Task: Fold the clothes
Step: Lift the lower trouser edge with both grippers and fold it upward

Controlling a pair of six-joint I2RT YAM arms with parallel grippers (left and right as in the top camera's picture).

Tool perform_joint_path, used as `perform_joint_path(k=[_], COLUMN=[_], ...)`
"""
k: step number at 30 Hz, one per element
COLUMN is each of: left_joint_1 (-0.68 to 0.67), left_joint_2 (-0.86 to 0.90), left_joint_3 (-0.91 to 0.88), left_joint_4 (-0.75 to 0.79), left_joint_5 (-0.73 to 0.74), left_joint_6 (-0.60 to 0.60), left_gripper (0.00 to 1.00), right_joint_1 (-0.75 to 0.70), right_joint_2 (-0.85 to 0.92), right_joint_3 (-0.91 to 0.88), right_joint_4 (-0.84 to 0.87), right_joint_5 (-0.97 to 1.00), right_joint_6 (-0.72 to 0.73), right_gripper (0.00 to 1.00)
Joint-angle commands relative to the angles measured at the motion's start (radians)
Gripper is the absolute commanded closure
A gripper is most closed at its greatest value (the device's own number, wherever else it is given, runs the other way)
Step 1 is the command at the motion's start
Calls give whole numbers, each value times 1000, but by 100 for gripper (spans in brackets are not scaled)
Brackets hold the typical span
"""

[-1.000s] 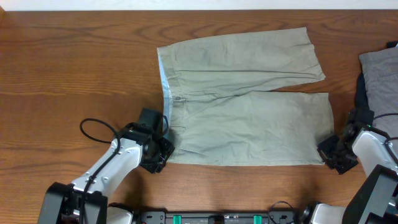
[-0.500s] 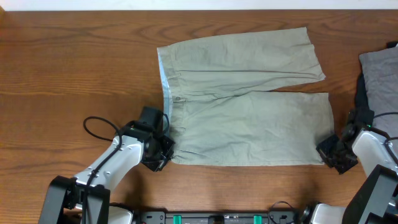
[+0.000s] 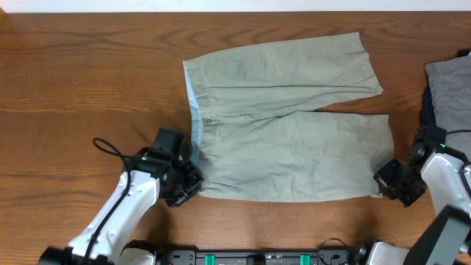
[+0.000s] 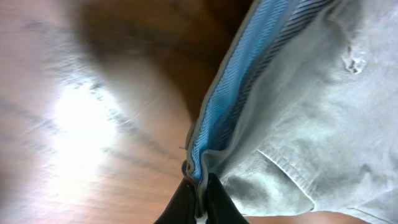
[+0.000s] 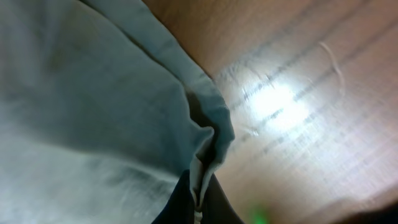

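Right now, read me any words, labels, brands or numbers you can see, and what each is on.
None can be read. The shorts show no tag or logo in any view; the blue lining at their waistband is plain ribbed cloth. The grey garment and the wooden table carry no writing. The green marks at the overhead view's bottom edge are too small to tell.

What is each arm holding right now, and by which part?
Both hold the pale khaki cotton shorts: left fingers pinch the near waistband corner, by the blue lining; right fingers pinch the near leg's hem corner.
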Motion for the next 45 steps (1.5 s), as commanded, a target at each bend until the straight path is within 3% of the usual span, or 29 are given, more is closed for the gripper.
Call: perform_joint_path(k=[1, 14, 23, 33, 45], left_joint_1=[5, 5, 5, 5, 77], left_joint_2=[-61, -217, -287, -231, -11], left_joint_3=[16, 31, 195, 479, 620], left_joint_4=[-66, -309, -495, -534, -330], left_joint_5=[-96, -190, -213, -344, -415], left_joint_6=[75, 109, 109, 177, 244], left_gripper=[94, 94, 94, 94, 94], right_joint_1=[-3, -3, -2, -1, 172], right_joint_2=[-92, -458, -610, -417, 46], right_joint_3=[37, 37, 166, 463, 776], right_joint_4=[-31, -166, -204, -245, -206], right_joint_5=[-14, -18, -23, -56, -67], right_joint_6=[-18, -10, -24, -92, -130], right_gripper=[99, 99, 99, 99, 99])
